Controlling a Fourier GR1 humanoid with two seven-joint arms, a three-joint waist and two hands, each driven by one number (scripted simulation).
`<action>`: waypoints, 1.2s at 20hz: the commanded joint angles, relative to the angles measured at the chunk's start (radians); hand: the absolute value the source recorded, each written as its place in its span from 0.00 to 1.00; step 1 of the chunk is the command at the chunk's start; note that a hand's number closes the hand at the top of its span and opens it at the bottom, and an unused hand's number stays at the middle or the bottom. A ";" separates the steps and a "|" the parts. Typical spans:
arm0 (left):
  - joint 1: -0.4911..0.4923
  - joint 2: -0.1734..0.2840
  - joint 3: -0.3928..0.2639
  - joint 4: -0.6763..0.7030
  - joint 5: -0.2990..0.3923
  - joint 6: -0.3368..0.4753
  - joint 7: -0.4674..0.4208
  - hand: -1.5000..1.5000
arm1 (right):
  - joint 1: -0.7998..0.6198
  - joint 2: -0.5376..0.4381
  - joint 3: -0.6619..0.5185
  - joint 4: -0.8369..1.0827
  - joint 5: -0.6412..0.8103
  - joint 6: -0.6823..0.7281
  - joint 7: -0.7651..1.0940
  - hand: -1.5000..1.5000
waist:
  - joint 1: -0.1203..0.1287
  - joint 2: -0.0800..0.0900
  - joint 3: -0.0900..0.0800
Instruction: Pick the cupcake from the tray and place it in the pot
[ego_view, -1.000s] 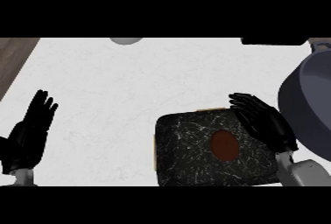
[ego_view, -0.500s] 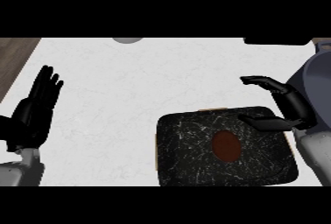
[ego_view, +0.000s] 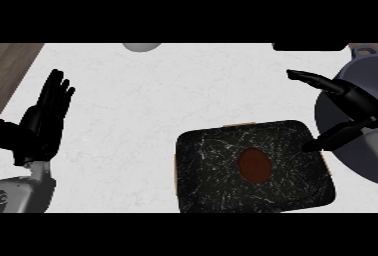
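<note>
A dark marbled square tray (ego_view: 214, 175) lies at the lower middle of the white counter. On it sits the cupcake (ego_view: 253, 164), seen from above as a reddish-brown oval. The grey pot (ego_view: 353, 150) stands at the right edge, partly cut off. My right hand (ego_view: 347, 97) hovers over the pot's left rim, above and right of the cupcake, open with fingers spread and thumb pointing down toward the tray's right corner; it holds nothing. My left hand (ego_view: 43, 125) rests open at the left edge, fingers up.
A small grey round object (ego_view: 142, 46) sits at the counter's far edge. A dark object (ego_view: 310, 46) lies at the far right. A wooden strip (ego_view: 16, 62) borders the counter at the upper left.
My right hand has lifted off the tray's upper right corner and moved up and right toward the pot. The left hand shifted slightly up. The cupcake stays on the tray.
</note>
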 joint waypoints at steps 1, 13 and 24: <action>-0.025 0.010 0.018 -0.005 0.011 -0.004 0.031 0.50 | -0.023 -0.069 0.097 -0.083 0.101 0.088 0.076 0.00 | -0.010 -0.005 -0.001; -0.037 -0.006 0.023 -0.003 -0.020 0.005 0.043 0.50 | -0.061 -0.007 0.289 -0.384 0.323 0.187 0.513 0.00 | -0.013 -0.005 -0.001; 0.068 -0.032 0.047 -0.109 -0.037 -0.058 0.058 0.50 | 0.110 0.071 0.179 -0.471 0.466 0.283 0.548 0.00 | -0.005 -0.002 0.000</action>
